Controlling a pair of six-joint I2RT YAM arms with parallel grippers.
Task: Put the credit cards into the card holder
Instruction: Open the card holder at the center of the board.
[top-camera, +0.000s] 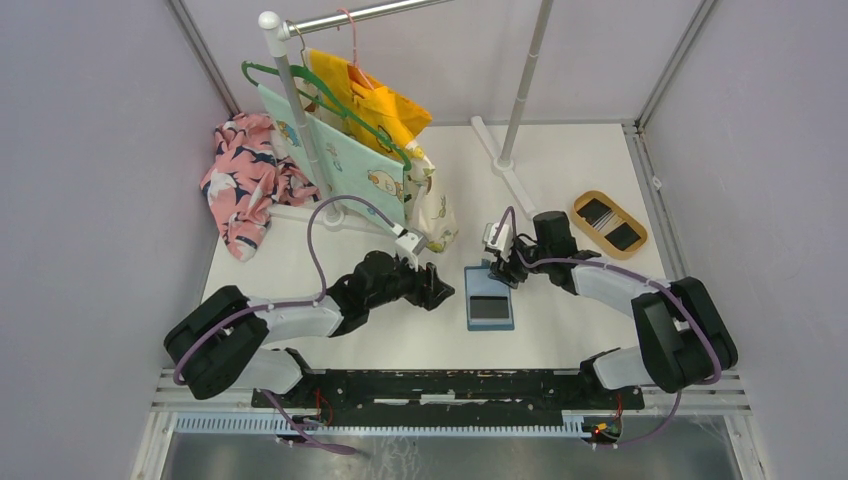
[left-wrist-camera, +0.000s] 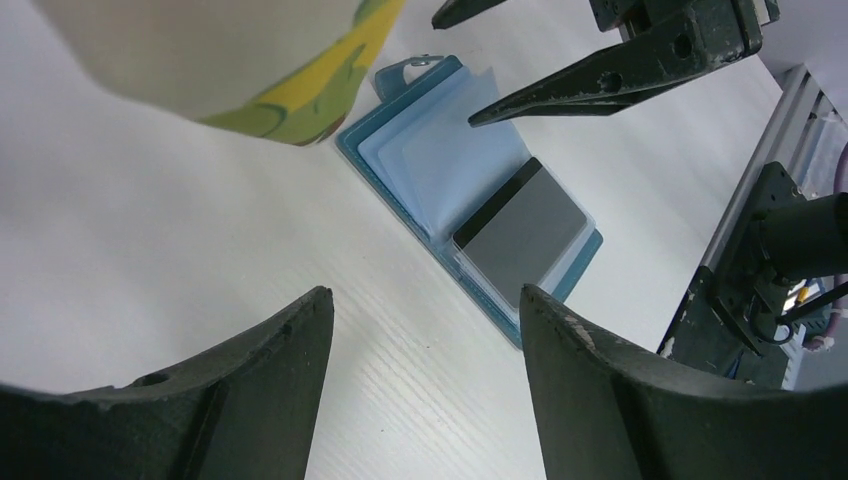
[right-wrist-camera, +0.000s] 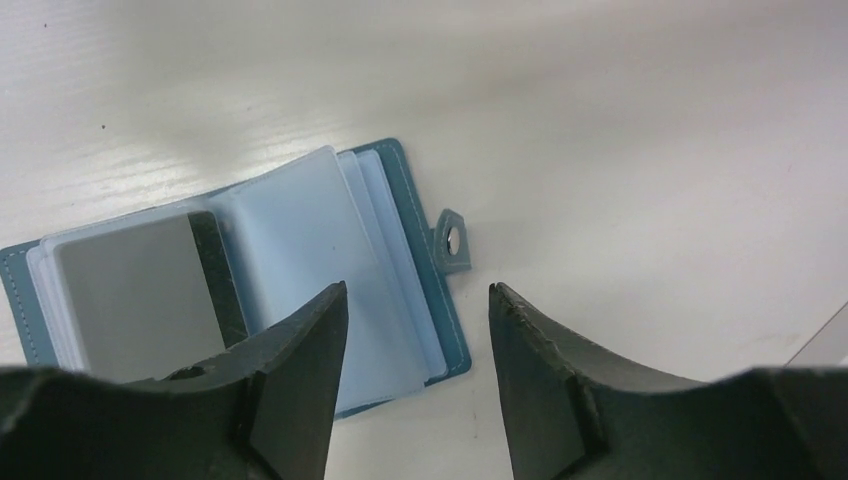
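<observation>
Lying open on the white bench (top-camera: 400, 340) in the lower middle of the top view, the card holder (top-camera: 490, 298) shows its pale clear sleeves. One dark credit card (top-camera: 489, 308) sits in the sleeve of its nearer half; whether it is pushed fully in is hard to tell. The left hand (top-camera: 440, 287) is just left of the holder, released, its fingers spread with nothing between them and clear of the holder's edge in its wrist view. The right hand (top-camera: 505, 268) hovers at the holder's far end, likewise released and empty, its fingertips above the far leaf near the snap tab (right-wrist-camera: 452, 240). Farther back, at the upper right, a tan oval tray (top-camera: 580, 203) holds two more dark cards (top-camera: 597, 211) side by side. At the upper left, a rack (top-camera: 290, 90) carries hung garments (top-camera: 375, 100), with a pink floral cloth (top-camera: 245, 180) heaped beside it.
</observation>
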